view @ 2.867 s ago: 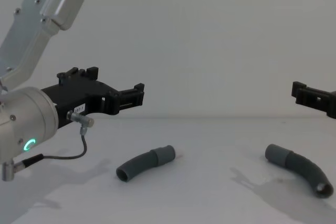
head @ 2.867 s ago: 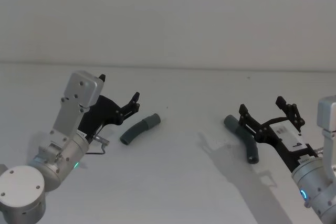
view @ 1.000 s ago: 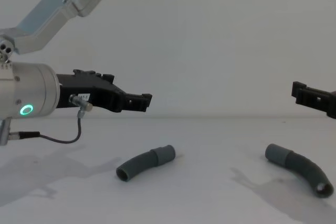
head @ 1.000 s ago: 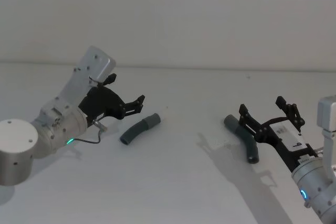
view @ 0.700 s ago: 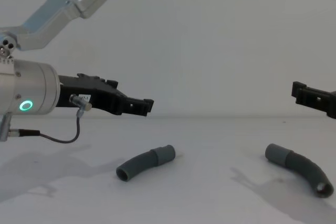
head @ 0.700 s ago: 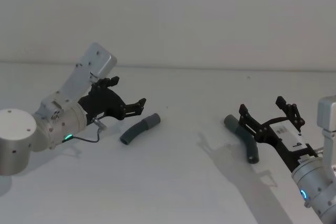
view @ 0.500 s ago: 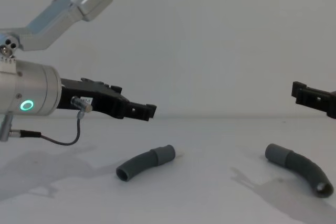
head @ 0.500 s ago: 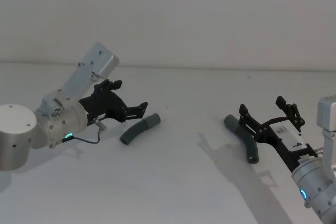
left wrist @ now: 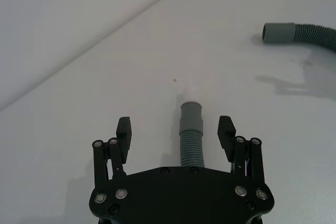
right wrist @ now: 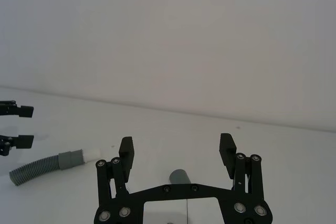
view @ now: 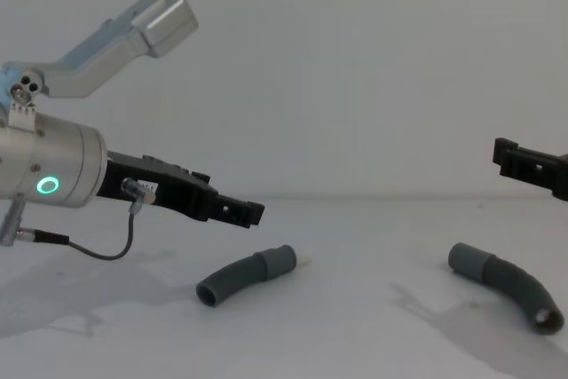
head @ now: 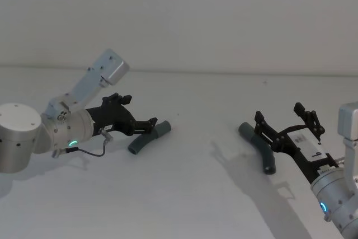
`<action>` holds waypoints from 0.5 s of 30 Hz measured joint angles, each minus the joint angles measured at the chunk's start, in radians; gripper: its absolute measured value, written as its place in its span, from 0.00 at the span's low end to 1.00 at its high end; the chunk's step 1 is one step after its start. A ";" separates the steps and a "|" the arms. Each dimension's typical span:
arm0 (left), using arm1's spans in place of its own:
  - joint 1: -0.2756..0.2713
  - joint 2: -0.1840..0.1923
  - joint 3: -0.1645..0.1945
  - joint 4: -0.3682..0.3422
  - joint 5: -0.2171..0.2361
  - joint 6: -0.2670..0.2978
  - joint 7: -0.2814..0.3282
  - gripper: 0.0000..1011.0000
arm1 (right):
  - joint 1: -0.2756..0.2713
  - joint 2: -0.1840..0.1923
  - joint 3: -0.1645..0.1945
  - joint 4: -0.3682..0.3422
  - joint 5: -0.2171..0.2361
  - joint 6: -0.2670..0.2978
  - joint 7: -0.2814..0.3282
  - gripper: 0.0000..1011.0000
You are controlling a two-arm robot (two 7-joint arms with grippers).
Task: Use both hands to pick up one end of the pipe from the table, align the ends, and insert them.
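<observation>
We are holding our left gripper (head: 140,111) open just above the left pipe piece (head: 146,138) on the bench (head: 190,194); our right gripper (head: 278,113) is hovering open over the other piece (head: 267,158).

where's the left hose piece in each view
Head: left hose piece, left of centre.
Chest: lower centre-left.
Left wrist: between the open fingers.
Right wrist: far off, near the left gripper.
Landmark: left gripper, beside or above it in all.

Left hose piece (head: 145,139) and right hose piece (head: 263,155) lie flat on the desk (head: 196,194), well apart: dark, ribbed, curved, smooth grey cuffs (head: 163,128) on the inner ends.
</observation>
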 joint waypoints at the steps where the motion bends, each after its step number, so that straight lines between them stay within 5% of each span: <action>1: -0.007 -0.001 0.003 0.009 0.000 0.006 -0.005 0.99 | 0.000 0.000 0.000 0.000 0.000 0.000 0.000 0.99; 15: -0.062 -0.017 0.028 0.089 0.001 0.043 -0.051 0.99 | 0.000 0.000 0.000 0.000 0.000 0.000 0.000 0.99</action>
